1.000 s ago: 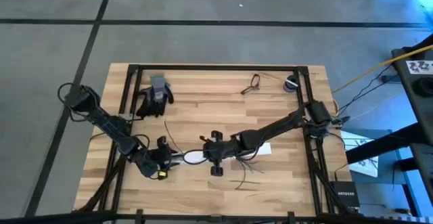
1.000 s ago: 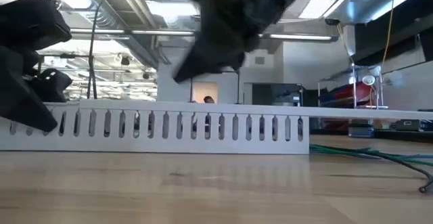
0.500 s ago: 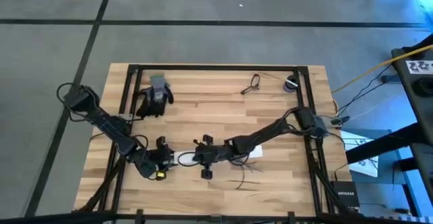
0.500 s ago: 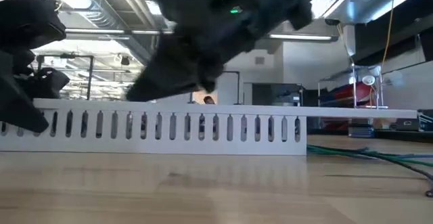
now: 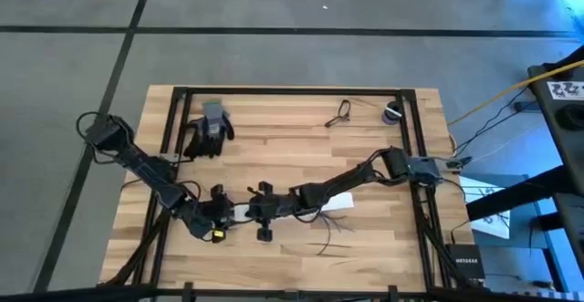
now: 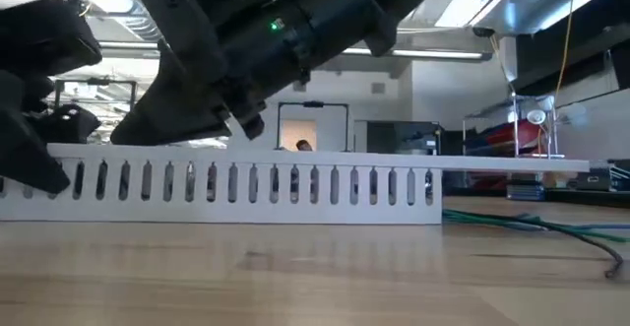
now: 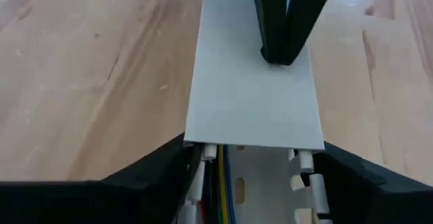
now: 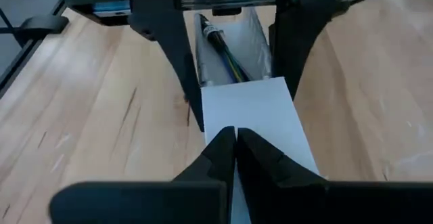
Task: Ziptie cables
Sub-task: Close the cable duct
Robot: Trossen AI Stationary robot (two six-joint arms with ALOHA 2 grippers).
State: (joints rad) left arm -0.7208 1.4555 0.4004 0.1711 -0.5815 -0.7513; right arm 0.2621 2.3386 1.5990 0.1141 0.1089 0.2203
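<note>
Cables (image 8: 226,58) seemingly between left fingers (image 8: 169,41).

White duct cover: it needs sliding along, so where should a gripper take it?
Probably pinch the cover across its long edges, from above, away from the left gripper clamping the channel: it lies flat, leaving those edges free. The right gripper only presses its top.

I am seeing the slotted duct (image 5: 274,209) lying across the near middle of the table (image 5: 365,256). The left gripper (image 5: 222,213) is sitting at its left end, the right gripper (image 5: 262,213) just right of that, resting on the duct's cover (image 7: 254,102). Loose cables (image 5: 333,234) are lying to the right, nearer me. A glove (image 5: 208,129) is lying far left, glasses (image 5: 339,112) far right.
</note>
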